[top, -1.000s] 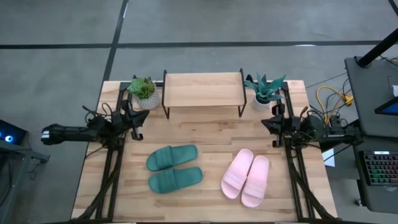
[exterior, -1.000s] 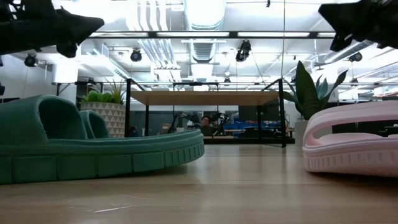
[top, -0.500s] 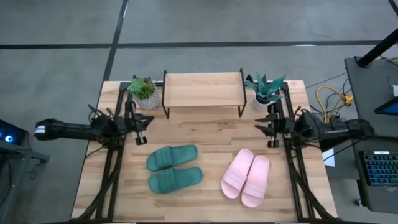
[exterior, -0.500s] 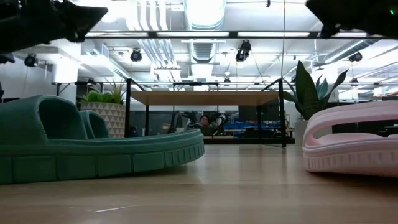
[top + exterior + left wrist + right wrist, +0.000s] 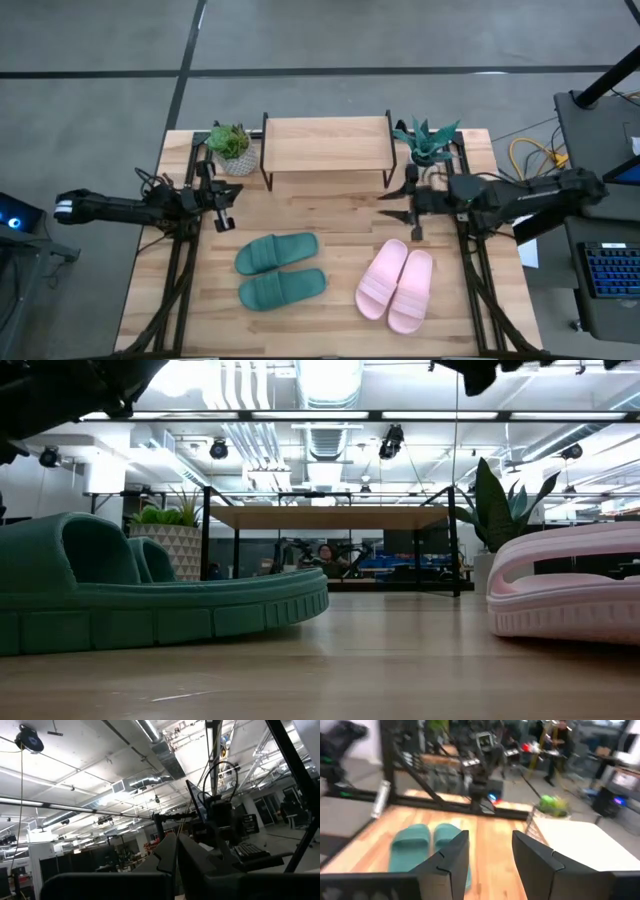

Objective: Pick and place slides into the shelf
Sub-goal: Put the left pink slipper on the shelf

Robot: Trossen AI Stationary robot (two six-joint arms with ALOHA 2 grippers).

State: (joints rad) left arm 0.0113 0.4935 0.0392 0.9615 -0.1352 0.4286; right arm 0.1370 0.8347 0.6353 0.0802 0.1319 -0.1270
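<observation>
Two dark green slides (image 5: 277, 252) (image 5: 282, 288) lie side by side, soles down, on the table's left-middle. A light pink pair (image 5: 383, 278) (image 5: 412, 290) lies to their right. The shelf (image 5: 327, 143) stands on its black legs at the far middle. My right gripper (image 5: 386, 197) hangs open above the table between the shelf and the pink slides, and points toward the left edge. In its wrist view the green slides (image 5: 427, 845) show partly behind the left finger. My left gripper (image 5: 222, 205) is shut (image 5: 176, 865) and holds nothing at the left side.
A green plant in a white patterned pot (image 5: 232, 148) stands left of the shelf, and a spiky plant in a white pot (image 5: 425, 145) right of it. Black frame rails (image 5: 180, 270) (image 5: 475, 280) run along both table sides. Bare wood (image 5: 340, 215) lies between the shelf and the slides.
My right gripper has swung from the table's right side toward the middle, staying above the table, and has opened. My left arm has shifted slightly toward the near edge and stays shut. The slides have not moved.
</observation>
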